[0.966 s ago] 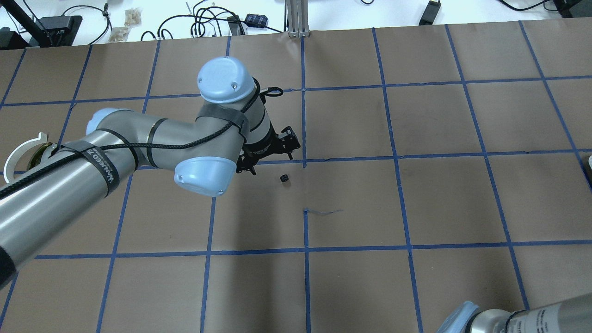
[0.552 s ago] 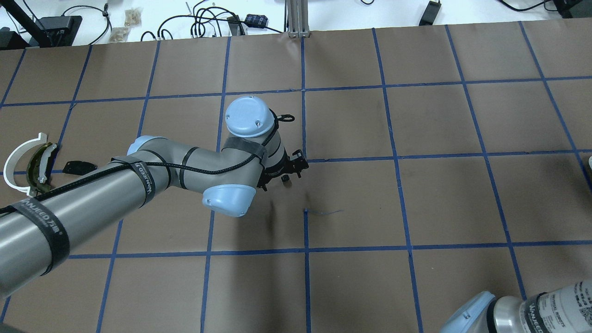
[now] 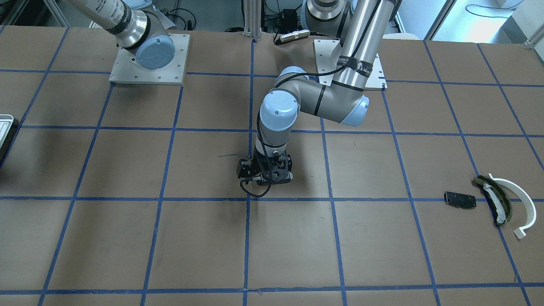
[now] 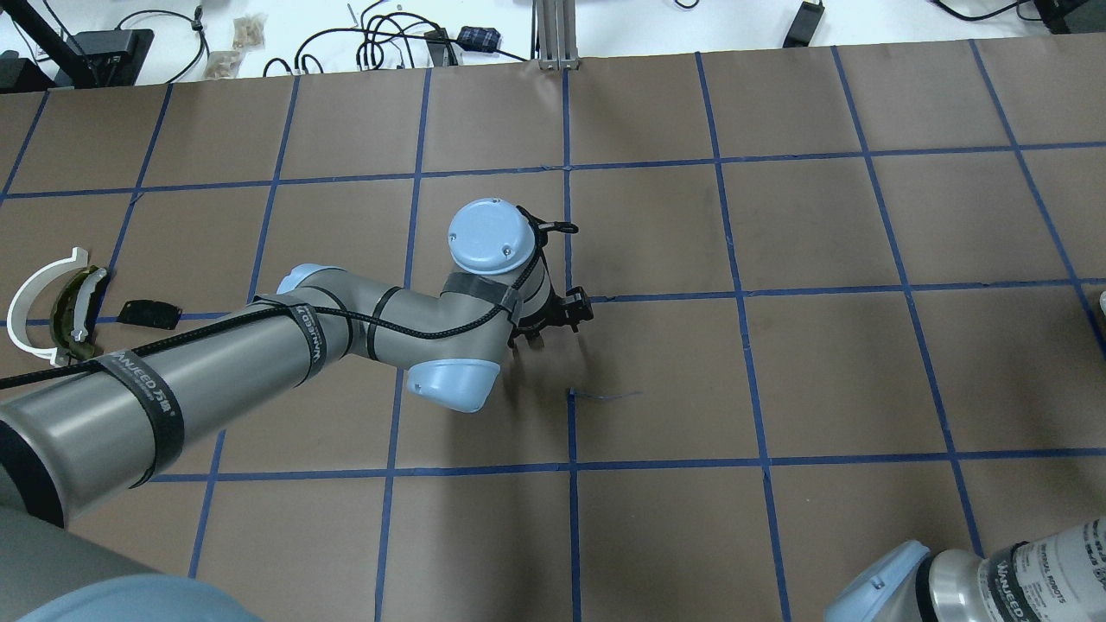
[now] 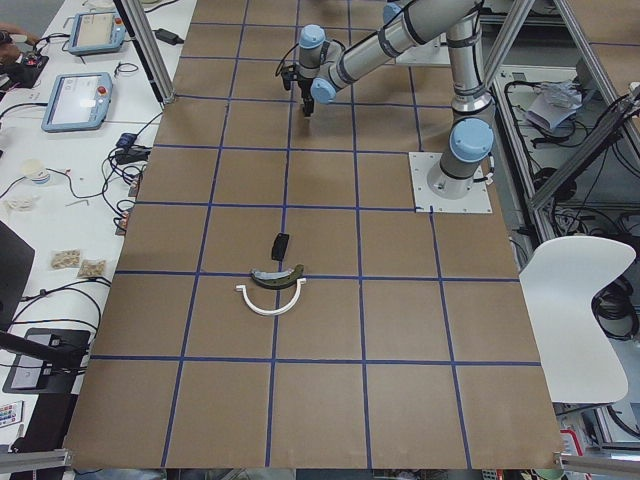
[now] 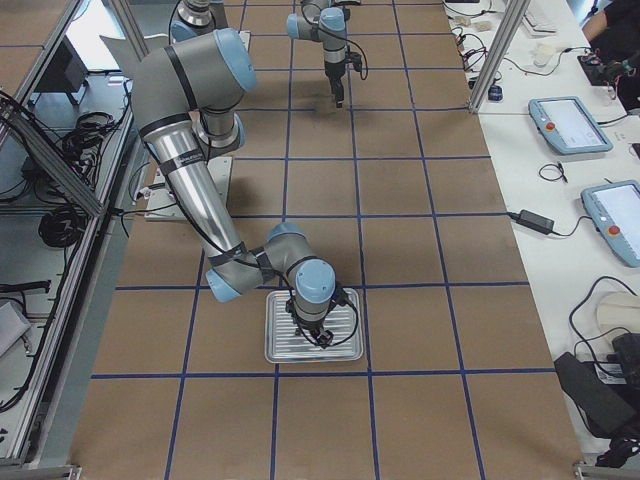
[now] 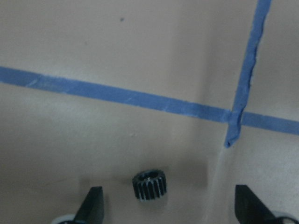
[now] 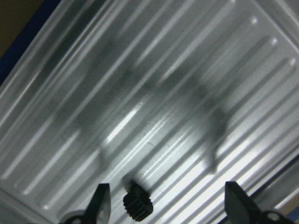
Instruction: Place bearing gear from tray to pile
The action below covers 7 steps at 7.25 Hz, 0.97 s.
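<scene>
A small black bearing gear (image 7: 149, 185) lies on the brown paper between the open fingers of my left gripper (image 7: 170, 207), not gripped. That gripper (image 4: 549, 321) stands low over the table's middle and hides the gear in the overhead view. A second black gear (image 8: 138, 206) lies in the silvery ridged tray (image 8: 154, 93), between the open fingers of my right gripper (image 8: 169, 203). The tray (image 6: 345, 352) sits under the right arm. The pile lies far to my left: a black plate (image 4: 149, 313), an olive curved piece (image 4: 73, 311) and a white arc (image 4: 26, 302).
Blue tape lines cross the paper beside the left gripper (image 7: 233, 121). A thin wire scrap (image 4: 605, 396) lies near the table's middle. The tray's edge shows at the front view's left border (image 3: 4, 123). Cables and boxes lie beyond the table's far edge (image 4: 389, 43).
My left arm has swung right and come down over the gear at the table's middle, so the gripper now covers it in the overhead view. The right arm's elbow has shifted slightly at the bottom right.
</scene>
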Available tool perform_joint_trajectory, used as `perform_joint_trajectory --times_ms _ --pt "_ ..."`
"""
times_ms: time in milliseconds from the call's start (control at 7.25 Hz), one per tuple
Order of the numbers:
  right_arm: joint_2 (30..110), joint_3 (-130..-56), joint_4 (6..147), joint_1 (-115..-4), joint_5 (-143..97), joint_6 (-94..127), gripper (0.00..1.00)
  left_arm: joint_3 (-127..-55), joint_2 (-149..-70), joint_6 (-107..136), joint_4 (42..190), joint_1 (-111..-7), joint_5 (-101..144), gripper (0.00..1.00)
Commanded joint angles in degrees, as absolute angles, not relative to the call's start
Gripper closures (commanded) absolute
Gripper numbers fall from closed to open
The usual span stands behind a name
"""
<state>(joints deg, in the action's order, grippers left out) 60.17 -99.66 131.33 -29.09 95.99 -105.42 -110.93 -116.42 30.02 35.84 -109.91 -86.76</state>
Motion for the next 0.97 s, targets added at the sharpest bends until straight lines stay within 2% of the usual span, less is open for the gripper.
perform_joint_trajectory --times_ms 0,138,276,414,552,690,828 --pt "60.3 -100.3 130.3 -28.2 96.3 -105.7 0.15 -110.7 -116.3 29.4 35.9 -109.3 -88.2 0.0" --pt "60.3 -100.5 130.2 -28.2 96.2 -105.2 0.15 -110.9 -116.3 29.2 36.1 -109.3 -89.5 0.09" --pt "60.5 -101.2 130.6 -28.2 96.2 -105.0 0.18 -111.1 -116.4 29.2 36.1 -109.3 -90.2 0.23" --pt "60.6 -101.4 130.5 -28.2 96.2 -105.0 0.34 -111.7 -116.4 29.3 36.1 -109.3 -90.3 0.23" --pt "60.6 -101.4 130.7 -28.2 96.2 -105.0 0.57 -111.8 -116.4 29.4 36.1 -109.3 -90.3 0.23" --pt "60.6 -101.4 130.7 -28.2 96.3 -105.1 0.84 -111.7 -116.3 29.3 36.0 -109.3 -90.3 0.45" --pt "60.6 -101.3 130.8 -28.2 96.3 -105.3 1.0 -111.8 -116.2 29.4 36.0 -109.3 -90.3 0.83"
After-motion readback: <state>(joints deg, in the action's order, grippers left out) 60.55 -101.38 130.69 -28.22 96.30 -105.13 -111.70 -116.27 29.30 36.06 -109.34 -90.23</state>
